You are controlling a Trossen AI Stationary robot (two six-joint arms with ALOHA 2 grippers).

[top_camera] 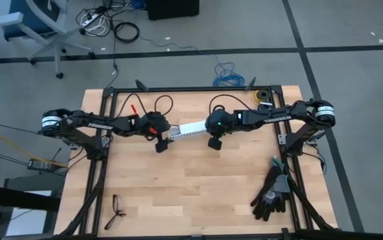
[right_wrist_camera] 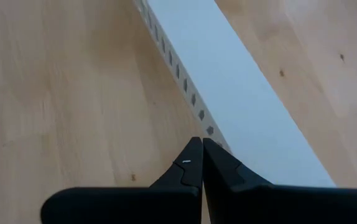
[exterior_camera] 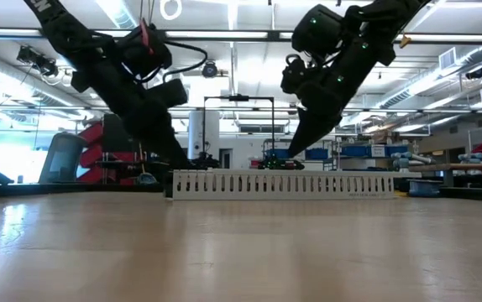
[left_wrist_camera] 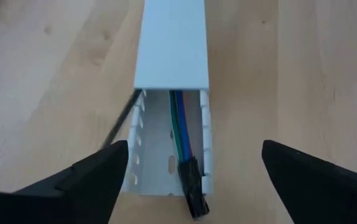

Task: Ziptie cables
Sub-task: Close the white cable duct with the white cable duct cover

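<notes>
White "TROSSEN" lettering legible along each forearm in the high view; print along the base of the white slotted duct [exterior_camera: 283, 184] in the low view too small to read. Left gripper [left_wrist_camera: 191, 177] over the open end of the duct [left_wrist_camera: 172, 93], fingers [left_wrist_camera: 88, 180] spread wide apart, gripping nothing. Inside that open channel, the cables [left_wrist_camera: 180, 134]: blue, green and grey wires lying lengthwise, ending in a small dark connector [left_wrist_camera: 193, 186] at the duct's mouth; the far run hidden under the duct's cover. Thin black strip [left_wrist_camera: 121, 121] slanting along the duct's outer wall, possibly the ziptie, only partly visible. Right gripper [right_wrist_camera: 201, 160] over the duct's middle, fingertips pressed together, apparently on nothing, just beside the slotted wall. From above, part of the duct [top_camera: 190, 129] visible between both arms. Near the table's edges, black gloves [top_camera: 271, 193] and eyeglasses [top_camera: 116, 210]; coiled blue cable [top_camera: 228, 77] on the floor beyond.
</notes>
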